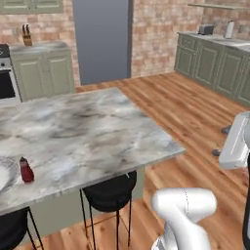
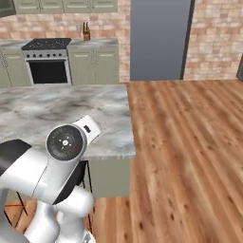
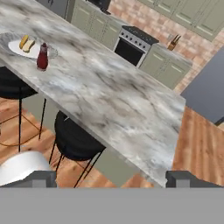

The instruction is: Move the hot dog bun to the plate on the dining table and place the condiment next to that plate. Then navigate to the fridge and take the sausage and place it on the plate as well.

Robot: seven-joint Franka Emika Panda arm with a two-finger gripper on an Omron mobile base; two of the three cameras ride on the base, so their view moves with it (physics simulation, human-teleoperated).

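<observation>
In the hand view the yellow-orange hot dog bun lies on the round pale plate at the far left end of the marble dining table. The red condiment stands upright right beside the plate's rim. From the left base camera, the condiment stands next to the plate at the table's left edge. My gripper is open with nothing between its fingertips, held off the table's near side, well away from the plate. The grey fridge stands shut against the brick back wall. The sausage is out of view.
Black round stools sit under the table's near edge. A stove and green cabinets line the back wall right of the fridge. More green cabinets run along the right wall. Open wood floor lies between table and fridge.
</observation>
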